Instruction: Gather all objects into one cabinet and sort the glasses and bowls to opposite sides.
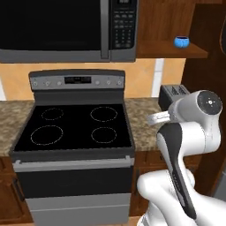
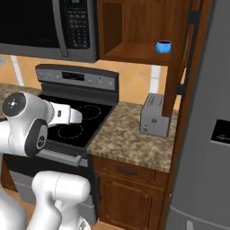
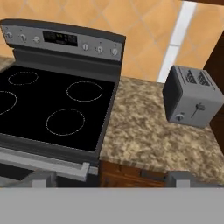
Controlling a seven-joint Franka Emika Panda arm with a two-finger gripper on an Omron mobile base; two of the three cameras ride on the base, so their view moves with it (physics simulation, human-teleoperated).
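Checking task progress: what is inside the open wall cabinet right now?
One blue cup sits on the cabinet shelf near its front edge. The rest of the visible shelf is bare. The upper part is cut off by the frame, so anything there cannot be seen.

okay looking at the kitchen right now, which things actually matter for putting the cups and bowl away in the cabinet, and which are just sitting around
Belongs to the job:
- small bright-blue squat cup
- open reddish-brown wooden wall cabinet whose shelf it stands on
- robot's open two-finger gripper

Just lying about:
- silver toaster
- black glass-top stove
- black microwave
- speckled granite counter
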